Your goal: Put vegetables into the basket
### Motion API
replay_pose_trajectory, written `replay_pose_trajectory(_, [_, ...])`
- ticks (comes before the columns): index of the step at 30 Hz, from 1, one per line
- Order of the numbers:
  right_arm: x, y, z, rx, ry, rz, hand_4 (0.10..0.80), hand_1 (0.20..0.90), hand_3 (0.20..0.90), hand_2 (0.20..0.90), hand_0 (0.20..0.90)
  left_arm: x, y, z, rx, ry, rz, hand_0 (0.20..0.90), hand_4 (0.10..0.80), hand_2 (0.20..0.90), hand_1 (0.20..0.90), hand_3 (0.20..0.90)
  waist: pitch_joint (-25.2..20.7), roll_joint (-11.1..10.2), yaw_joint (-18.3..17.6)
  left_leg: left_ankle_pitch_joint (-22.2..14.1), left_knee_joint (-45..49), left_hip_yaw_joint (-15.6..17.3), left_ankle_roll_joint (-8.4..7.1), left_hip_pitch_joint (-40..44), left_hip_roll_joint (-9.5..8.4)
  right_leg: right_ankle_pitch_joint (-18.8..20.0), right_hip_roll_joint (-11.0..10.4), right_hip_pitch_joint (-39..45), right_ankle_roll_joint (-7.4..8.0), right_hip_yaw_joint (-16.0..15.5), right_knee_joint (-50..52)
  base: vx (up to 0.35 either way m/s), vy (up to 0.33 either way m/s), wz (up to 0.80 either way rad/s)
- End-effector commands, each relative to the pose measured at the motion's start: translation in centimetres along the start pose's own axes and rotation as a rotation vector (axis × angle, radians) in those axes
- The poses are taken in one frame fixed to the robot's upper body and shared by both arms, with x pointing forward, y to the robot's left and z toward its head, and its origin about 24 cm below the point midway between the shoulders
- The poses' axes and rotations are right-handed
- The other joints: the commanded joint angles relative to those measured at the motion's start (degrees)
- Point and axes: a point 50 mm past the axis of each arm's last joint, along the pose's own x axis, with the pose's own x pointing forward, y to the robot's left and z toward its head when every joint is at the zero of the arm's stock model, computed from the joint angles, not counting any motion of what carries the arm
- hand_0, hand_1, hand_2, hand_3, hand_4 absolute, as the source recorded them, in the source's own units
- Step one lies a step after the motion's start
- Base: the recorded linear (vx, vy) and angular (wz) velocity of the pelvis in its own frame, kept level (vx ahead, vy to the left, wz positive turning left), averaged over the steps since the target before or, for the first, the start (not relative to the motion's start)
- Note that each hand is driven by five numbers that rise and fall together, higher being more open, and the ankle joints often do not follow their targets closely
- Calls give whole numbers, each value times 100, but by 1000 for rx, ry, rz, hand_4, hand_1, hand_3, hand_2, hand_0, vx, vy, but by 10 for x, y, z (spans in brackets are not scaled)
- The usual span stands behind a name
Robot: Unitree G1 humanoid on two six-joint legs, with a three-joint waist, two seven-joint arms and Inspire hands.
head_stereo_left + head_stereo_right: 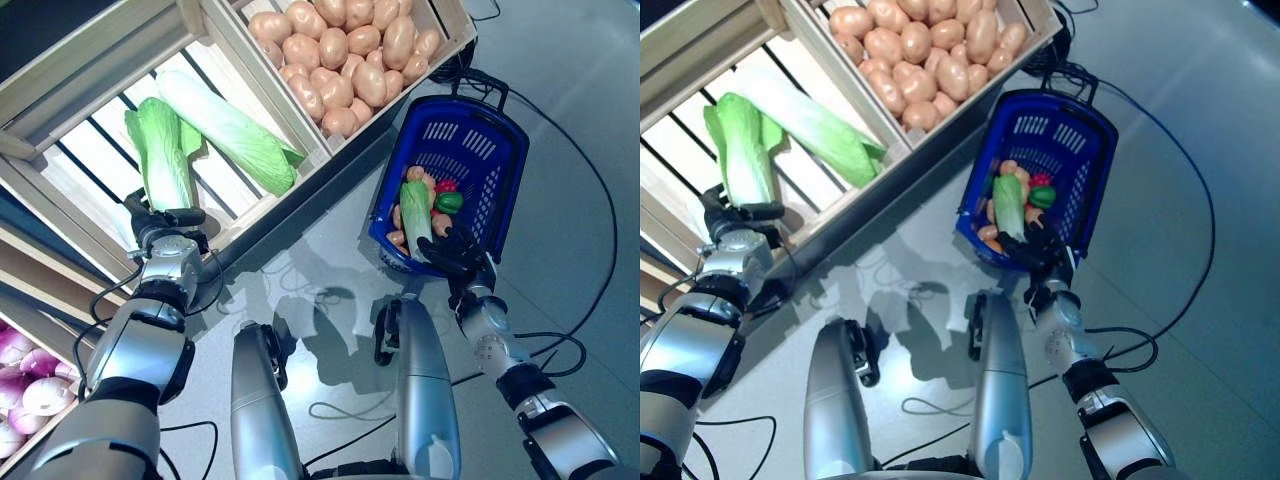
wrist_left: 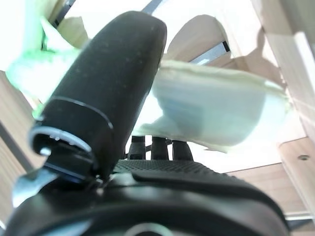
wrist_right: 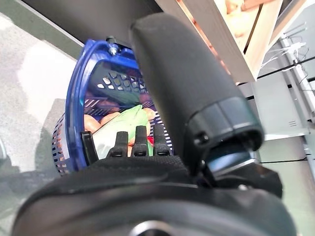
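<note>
We see a grey floor (image 1: 560,120) bearing a blue basket (image 1: 500,165) beside wooden crates (image 1: 330,150).

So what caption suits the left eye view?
Left hand reaches napa cabbages in a wooden crate; right hand at a blue basket.

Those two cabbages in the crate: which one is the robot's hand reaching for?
The shorter, darker green cabbage; the left hand sits at its base. The longer, paler cabbage lies beside it, untouched.

glossy blue plastic basket (image 1: 495,160), pale matt wooden crates (image 1: 90,60), smooth grey floor (image 1: 560,60).
</note>
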Motion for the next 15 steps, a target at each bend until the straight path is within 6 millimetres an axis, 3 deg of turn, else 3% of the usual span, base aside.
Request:
replay_pose_trajectory(1, [3,-2,24,86,-131,-14,800,900,900,900,900,6,13,-2,4,1,24,300,400,300,300,300,-370,75,-16,-197,-494,129,135,565,46,31,-333,919,188,84,-791,35,-22,-7])
replay_pose_trajectory(5, [0,-1,22,93,-139,-8,800,900,900,900,900,6,18,-16,-16,30,16,300,400,300,300,300,-499,107,-5,-36,-1027,297,137,1058,59,145,-303,1376,207,23,-1246,27,-8,-1])
replay_pose_trajectory(6, [-1,-1,22,95,-141,-4,800,900,900,900,900,6,19,-18,-23,28,16,300,400,300,300,300,-562,113,-9,199,-1306,372,179,1175,46,355,-283,1486,162,-11,-1507,34,-3,0])
replay_pose_trajectory(7, [-1,-2,22,95,-139,-5,800,900,900,900,900,6,19,-19,-23,30,16,300,400,300,300,300,-558,119,-5,37,-1244,361,142,1255,55,199,-289,1556,207,3,-1426,0,0,0])
replay_pose_trajectory(9, [-4,-2,18,97,-142,9,800,900,900,900,900,5,21,-22,-35,7,15,300,400,300,300,300,-714,152,5,388,-1866,521,192,1638,67,468,-276,1916,160,-80,-1918,10,-17,-4])
replay_pose_trajectory(15, [-18,-2,1,84,-127,49,800,900,900,900,900,-1,26,-33,-80,-74,21,300,400,300,300,300,-1109,203,92,812,-2979,690,214,2592,-22,720,-193,2897,138,-235,-2841,62,-25,-4])
